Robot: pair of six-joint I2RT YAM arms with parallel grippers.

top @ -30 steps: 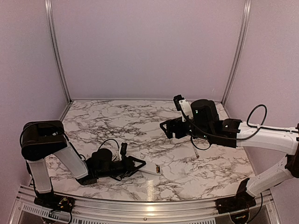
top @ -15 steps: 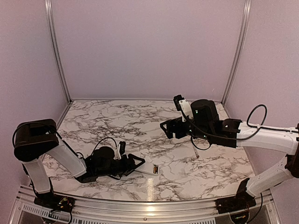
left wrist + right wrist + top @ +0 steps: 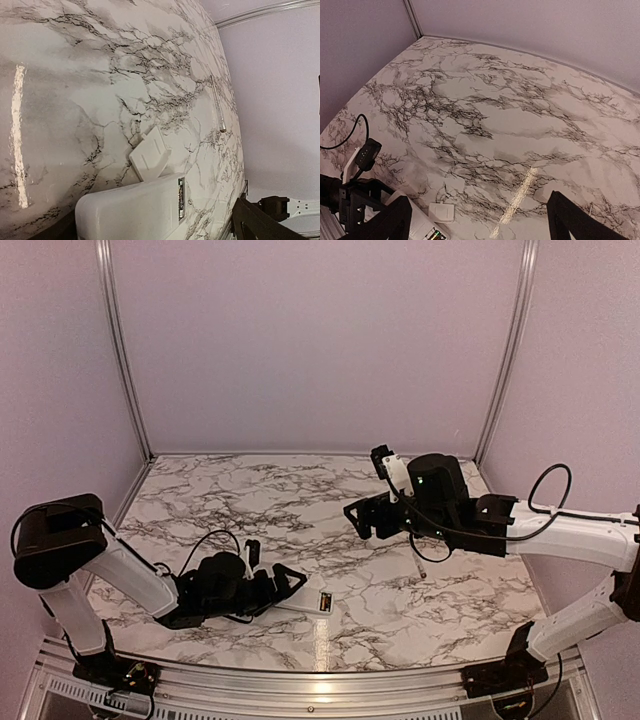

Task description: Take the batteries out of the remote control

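Now L claw (image 3: 283, 592) gapes open right at remote (image 3: 305, 604), long axis running rightward w/ batteries (image 3: 180, 197) at far end; R claw (image 3: 358, 520), open too, hangs well apart.

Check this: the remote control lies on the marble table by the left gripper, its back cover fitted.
Not fitted: the back cover lies off on the marble table beside the remote control, itself by the left gripper. The left wrist view shows it.

Marble table (image 3: 75, 65): remote control (image 3: 130, 212), panel (image 3: 149, 159), stick (image 3: 217, 102).
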